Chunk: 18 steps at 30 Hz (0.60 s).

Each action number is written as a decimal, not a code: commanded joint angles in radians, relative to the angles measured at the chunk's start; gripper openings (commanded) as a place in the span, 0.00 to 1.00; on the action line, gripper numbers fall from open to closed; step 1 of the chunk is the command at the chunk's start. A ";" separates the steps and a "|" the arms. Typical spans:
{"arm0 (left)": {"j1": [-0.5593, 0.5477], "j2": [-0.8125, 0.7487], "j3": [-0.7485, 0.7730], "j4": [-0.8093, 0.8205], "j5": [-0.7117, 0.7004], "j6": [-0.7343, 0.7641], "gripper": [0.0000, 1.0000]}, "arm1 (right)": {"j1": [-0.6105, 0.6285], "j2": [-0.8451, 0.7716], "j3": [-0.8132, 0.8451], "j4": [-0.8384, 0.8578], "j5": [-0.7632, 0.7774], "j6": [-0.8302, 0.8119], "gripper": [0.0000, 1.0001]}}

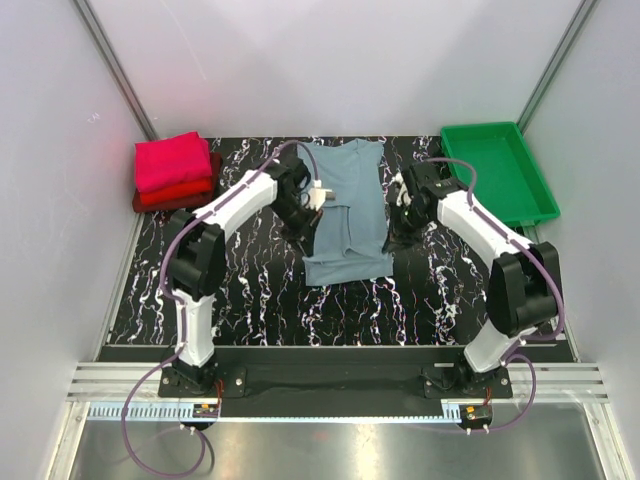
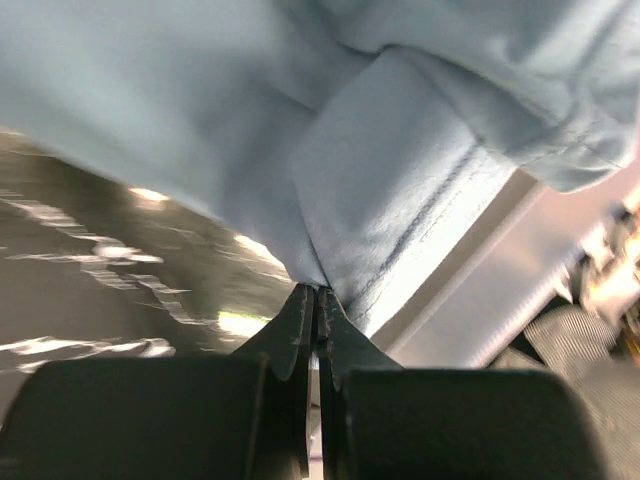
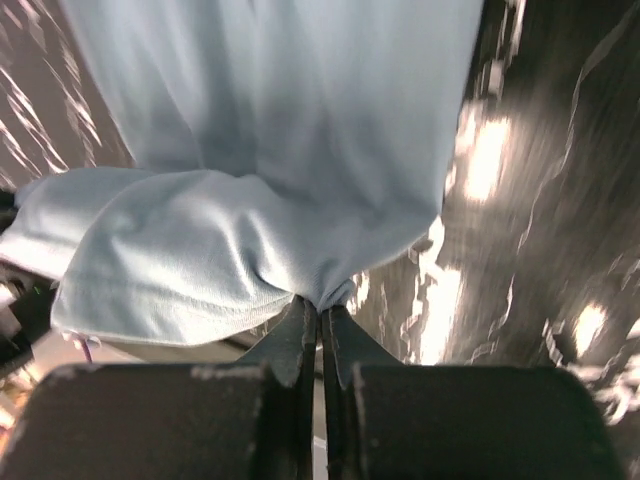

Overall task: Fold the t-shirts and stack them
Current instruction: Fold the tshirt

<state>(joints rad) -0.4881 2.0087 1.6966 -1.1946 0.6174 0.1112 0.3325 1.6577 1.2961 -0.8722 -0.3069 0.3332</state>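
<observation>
A dusty grey-blue t-shirt (image 1: 347, 215) lies in the middle of the black marbled table, folded into a narrow lengthwise strip with its neck toward the back. My left gripper (image 1: 305, 230) is at its left edge and is shut on a pinch of the cloth (image 2: 400, 190), which rises from the fingertips (image 2: 300, 310). At the shirt's right edge my right gripper (image 1: 393, 240) is also shut on a fold of the same shirt (image 3: 250, 240). A folded magenta-pink t-shirt (image 1: 174, 160) sits on top of a folded red one (image 1: 180, 193) at the back left.
A green plastic tray (image 1: 497, 170) stands at the back right corner of the table. White walls close in the table (image 1: 250, 300) on three sides. The arm bases sit on the rail at the near edge.
</observation>
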 commanded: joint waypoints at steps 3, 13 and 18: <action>0.068 0.090 0.200 0.012 -0.143 -0.001 0.00 | -0.039 0.091 0.176 0.096 0.083 -0.075 0.00; 0.126 0.352 0.581 0.020 -0.231 0.002 0.00 | -0.085 0.290 0.353 0.163 0.120 -0.140 0.00; 0.134 0.424 0.657 0.084 -0.275 -0.001 0.00 | -0.089 0.431 0.439 0.208 0.123 -0.172 0.00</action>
<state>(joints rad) -0.3756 2.4062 2.3047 -1.1431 0.4297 0.1051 0.2588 2.0319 1.6707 -0.7143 -0.2440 0.2115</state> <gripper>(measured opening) 0.013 0.018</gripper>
